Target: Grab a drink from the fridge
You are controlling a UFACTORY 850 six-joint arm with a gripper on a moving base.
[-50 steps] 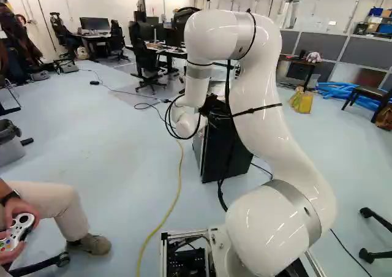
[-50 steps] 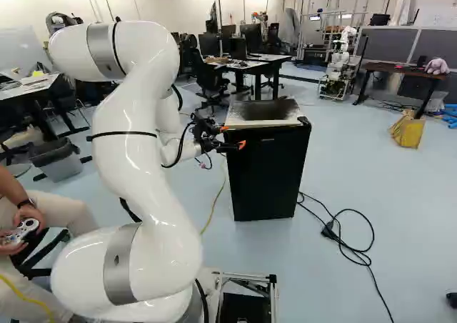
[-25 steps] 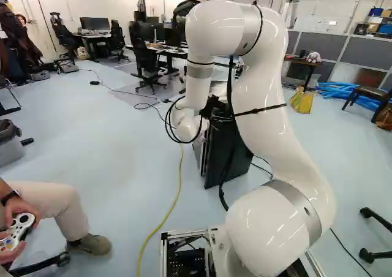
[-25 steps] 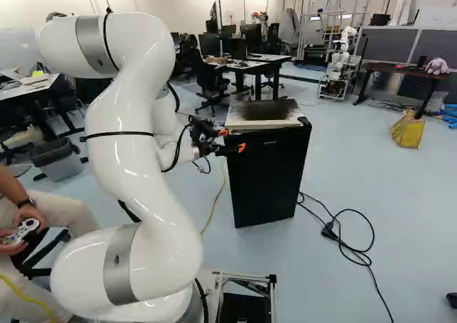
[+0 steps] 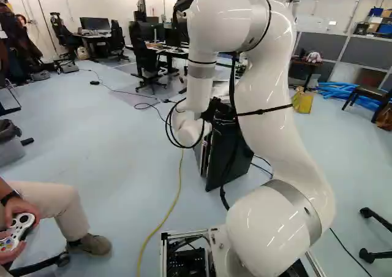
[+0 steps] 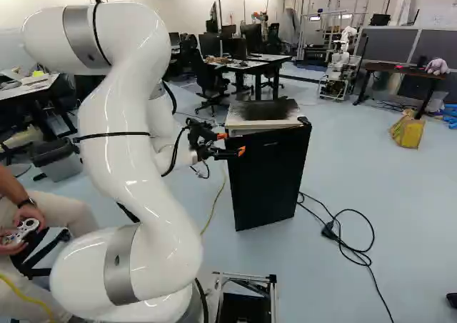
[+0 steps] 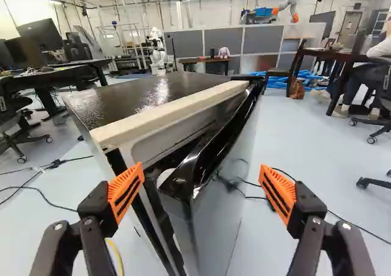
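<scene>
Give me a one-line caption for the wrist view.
Open pincer facing a fridge with its door ajar, the door's edge between the two orange pads.

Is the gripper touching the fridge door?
Apart. The wrist view shows a gap between the door and each of the gripper's two orange pads.

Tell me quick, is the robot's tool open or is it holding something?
Tool: open, holding nothing; the slightly open mini-fridge door is between its spread fingers.
</scene>
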